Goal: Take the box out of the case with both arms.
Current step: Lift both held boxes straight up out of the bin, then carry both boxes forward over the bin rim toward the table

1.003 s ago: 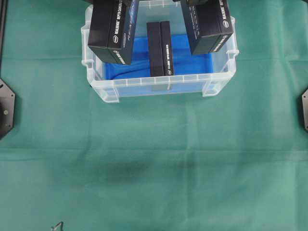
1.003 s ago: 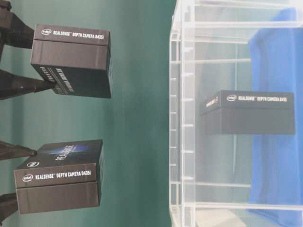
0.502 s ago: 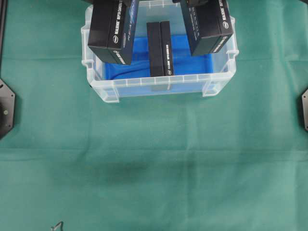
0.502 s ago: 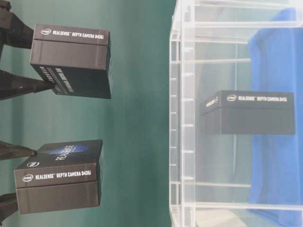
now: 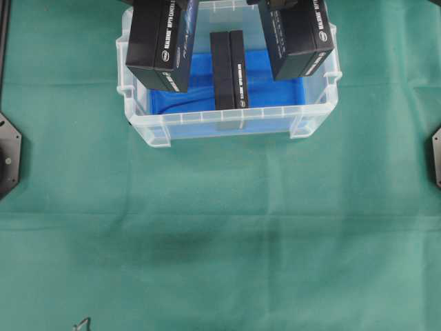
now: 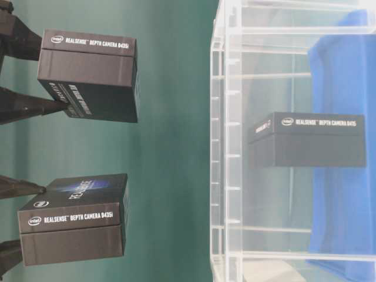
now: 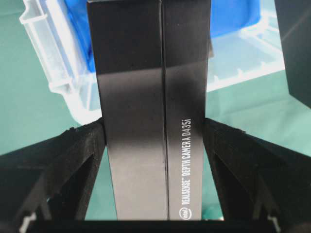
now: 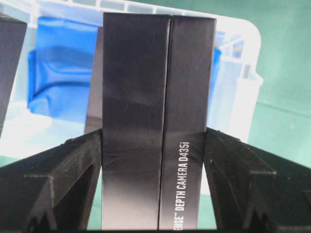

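Observation:
The clear case [image 5: 220, 125] with its blue sheet [image 5: 275, 83] sits at the back of the green cloth. Two black boxes hang above it. My left gripper [image 7: 154, 127] is shut on the left box [image 5: 160, 43], a finger pressed on each side. My right gripper [image 8: 153, 135] is shut on the right box [image 5: 296, 34] in the same way. A third black box [image 5: 228, 69] stands on edge in the middle of the case. In the table-level view, which is turned sideways, both held boxes [image 6: 73, 220] [image 6: 88, 76] are well clear of the case rim [image 6: 226, 176].
Green cloth [image 5: 220, 227] covers the table in front of the case. The black arm bases sit at the left edge [image 5: 8, 155] and right edge [image 5: 436, 158]. A small wire shape [image 5: 83, 324] lies at the front edge.

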### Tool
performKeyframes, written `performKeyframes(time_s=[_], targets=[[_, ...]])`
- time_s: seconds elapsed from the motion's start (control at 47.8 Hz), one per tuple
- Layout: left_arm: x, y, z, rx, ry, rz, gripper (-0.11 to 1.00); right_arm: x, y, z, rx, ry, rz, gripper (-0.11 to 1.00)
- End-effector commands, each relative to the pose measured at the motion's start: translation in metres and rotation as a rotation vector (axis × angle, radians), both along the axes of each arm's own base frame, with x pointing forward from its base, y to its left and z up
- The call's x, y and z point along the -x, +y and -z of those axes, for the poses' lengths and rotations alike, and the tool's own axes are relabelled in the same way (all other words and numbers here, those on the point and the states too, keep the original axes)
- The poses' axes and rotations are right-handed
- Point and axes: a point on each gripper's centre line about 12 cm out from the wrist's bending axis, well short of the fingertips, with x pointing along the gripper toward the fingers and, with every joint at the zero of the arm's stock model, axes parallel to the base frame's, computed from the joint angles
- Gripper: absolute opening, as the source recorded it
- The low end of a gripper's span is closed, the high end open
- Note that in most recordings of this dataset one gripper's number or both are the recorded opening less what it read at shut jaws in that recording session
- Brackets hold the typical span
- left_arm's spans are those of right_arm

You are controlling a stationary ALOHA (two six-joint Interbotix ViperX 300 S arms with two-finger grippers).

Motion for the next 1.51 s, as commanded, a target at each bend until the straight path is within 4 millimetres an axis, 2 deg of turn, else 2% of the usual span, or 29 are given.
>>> performKeyframes(time_s=[0.0,0.314,0.69,1.191,1.484], targets=[[0.006,-0.003,-0.014,-0.015,-0.044,0.001,0.63,0.014,0.004,-0.025,0.019,-0.067,-0.001,0.65],[0.002,-0.02,-0.012,0.001,-0.041,0.002,0.63,0.011,0.018,-0.025,0.014,-0.069,-0.031,0.65],[-0.009,-0.075,-0.009,0.049,-0.052,-0.048,0.63,0.01,0.063,-0.022,-0.001,-0.008,-0.128,0.65],[-0.006,-0.151,-0.002,0.09,-0.017,-0.016,0.63,0.017,0.156,-0.019,-0.021,-0.028,-0.055,0.65],[-0.003,-0.191,0.002,0.091,-0.017,-0.008,0.63,0.02,0.203,-0.011,-0.056,-0.051,-0.005,0.65]])
